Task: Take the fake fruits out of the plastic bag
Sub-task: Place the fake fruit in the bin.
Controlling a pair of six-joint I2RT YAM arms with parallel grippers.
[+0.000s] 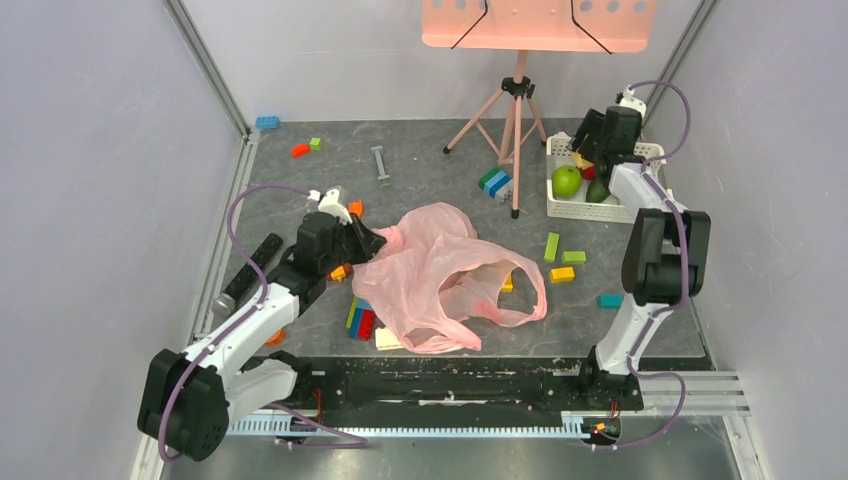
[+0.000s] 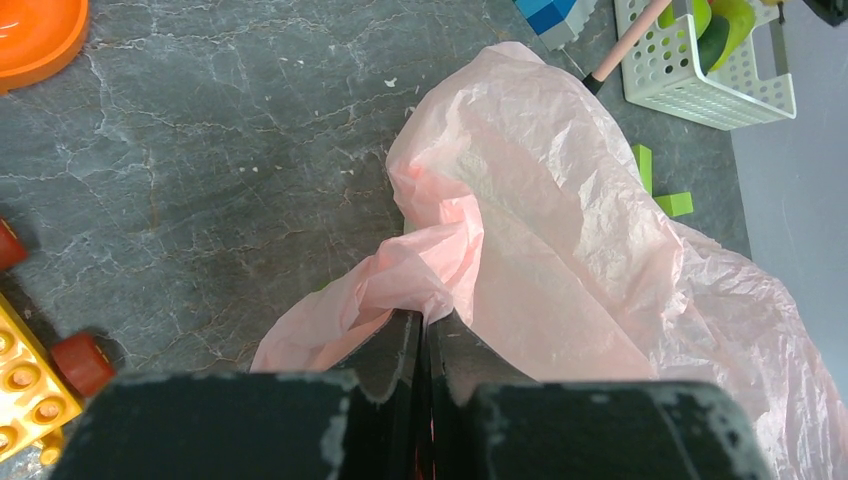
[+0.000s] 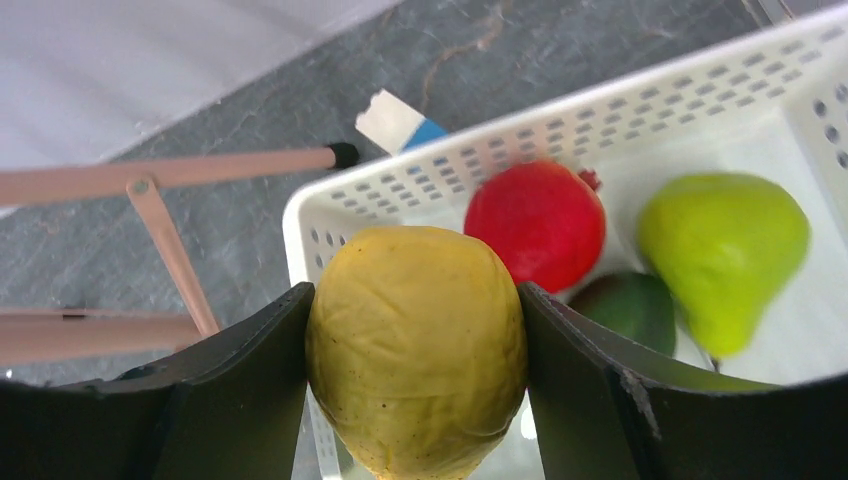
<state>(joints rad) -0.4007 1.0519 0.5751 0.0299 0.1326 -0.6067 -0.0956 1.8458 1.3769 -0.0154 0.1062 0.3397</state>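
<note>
The pink plastic bag [image 1: 450, 275] lies crumpled on the grey table's middle. My left gripper [image 1: 375, 240] is at its left edge, shut on a pinched fold of the bag [image 2: 560, 230]; the fingers [image 2: 395, 345] nearly touch each other. My right gripper [image 3: 415, 290] is shut on a yellow lemon [image 3: 415, 345] above the far side of the white lattice basket [image 3: 560, 110]. In the basket lie a red fruit [image 3: 535, 225], a green pear [image 3: 722, 250] and a dark green avocado [image 3: 630, 310]. Whether any fruit is inside the bag cannot be seen.
The basket [image 1: 600, 212] stands at the back right beside a pink tripod [image 1: 515, 130]. Coloured building blocks [image 1: 560, 274] are scattered around the bag. An orange bowl [image 2: 35, 35] and a yellow wheeled block [image 2: 30, 380] sit near my left gripper.
</note>
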